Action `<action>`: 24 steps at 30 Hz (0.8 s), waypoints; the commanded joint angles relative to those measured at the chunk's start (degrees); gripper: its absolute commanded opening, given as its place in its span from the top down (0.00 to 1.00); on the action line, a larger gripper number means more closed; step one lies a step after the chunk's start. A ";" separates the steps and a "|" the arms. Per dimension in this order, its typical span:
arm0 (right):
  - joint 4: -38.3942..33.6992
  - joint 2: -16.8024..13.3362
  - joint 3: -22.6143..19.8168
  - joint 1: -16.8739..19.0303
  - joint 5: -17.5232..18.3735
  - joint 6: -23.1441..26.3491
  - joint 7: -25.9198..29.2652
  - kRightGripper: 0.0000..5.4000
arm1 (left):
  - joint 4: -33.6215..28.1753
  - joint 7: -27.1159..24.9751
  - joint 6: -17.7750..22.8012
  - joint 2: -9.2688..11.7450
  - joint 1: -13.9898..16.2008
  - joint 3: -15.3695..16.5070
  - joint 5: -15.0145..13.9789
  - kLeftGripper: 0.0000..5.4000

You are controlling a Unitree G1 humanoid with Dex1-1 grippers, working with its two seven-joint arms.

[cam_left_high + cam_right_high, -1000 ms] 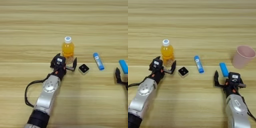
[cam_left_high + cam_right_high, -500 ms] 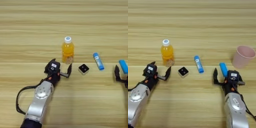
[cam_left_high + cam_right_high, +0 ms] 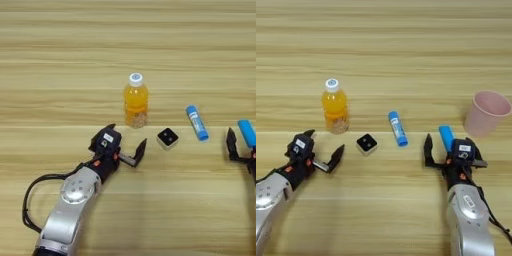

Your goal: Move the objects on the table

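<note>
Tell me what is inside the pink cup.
The pink cup stands upright with its mouth open. Only its pink inner wall shows near the rim, and nothing is seen in it; the bottom is hidden by the near wall.

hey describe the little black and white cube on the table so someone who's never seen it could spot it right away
On the light-wood table, find the upright orange-juice bottle and, to its right, the blue tube lying flat. The cube sits between them, slightly nearer the robot, just beyond the left gripper. It is the smallest item, the only boxy one: white sides, black top.
</note>
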 commanded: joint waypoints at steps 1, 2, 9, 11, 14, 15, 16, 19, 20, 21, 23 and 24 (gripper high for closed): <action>0.80 0.32 0.28 -0.83 -0.15 -1.24 0.14 0.00 | -1.14 -3.50 0.24 1.41 0.79 -1.55 -1.20 0.01; 0.89 0.34 0.32 -0.89 -0.19 -1.33 0.10 0.00 | -1.24 -4.05 0.13 1.63 0.94 -1.79 -1.32 0.01; 1.08 0.45 0.54 -1.04 -0.35 -1.44 -0.17 0.00 | -1.46 -8.05 -0.14 3.13 1.31 -3.77 -1.79 0.01; 1.18 0.46 0.59 -1.12 -0.35 -1.47 -0.21 0.00 | -0.93 -8.95 0.28 3.30 0.92 -4.74 -1.72 0.01; 1.29 0.47 0.68 -1.26 -0.36 -1.49 -0.29 0.00 | 1.50 -9.67 0.20 3.38 -0.40 -6.30 -0.44 0.01; 1.30 0.49 0.75 -1.27 -0.39 -1.52 -0.30 0.00 | 2.26 -9.44 0.00 3.14 -0.83 -6.48 -0.15 0.01; 1.31 0.50 0.80 -1.28 -0.41 -1.54 -0.31 0.00 | 2.84 -9.53 0.09 2.90 -1.21 -6.64 -0.25 0.01; 1.19 0.53 1.01 -1.25 -0.45 -1.60 -0.27 0.00 | 4.57 -9.47 -0.13 2.44 -2.42 -7.12 0.10 0.01; 1.13 0.56 1.10 -1.23 -0.45 -1.64 -0.26 0.00 | 5.11 -9.43 -0.26 2.34 -2.77 -7.33 0.31 0.01; 1.06 0.58 1.18 -1.22 -0.47 -1.66 -0.28 0.00 | 5.61 -9.26 -0.41 2.21 -3.06 -7.43 0.50 0.01; 0.92 0.63 1.35 -1.17 -0.53 -1.70 -0.34 0.00 | 6.48 -9.37 -0.58 2.00 -3.52 -7.71 0.59 0.01; 0.85 0.66 1.42 -1.16 -0.54 -1.69 -0.38 0.00 | 6.97 -9.35 -0.72 1.88 -3.76 -7.88 0.74 0.01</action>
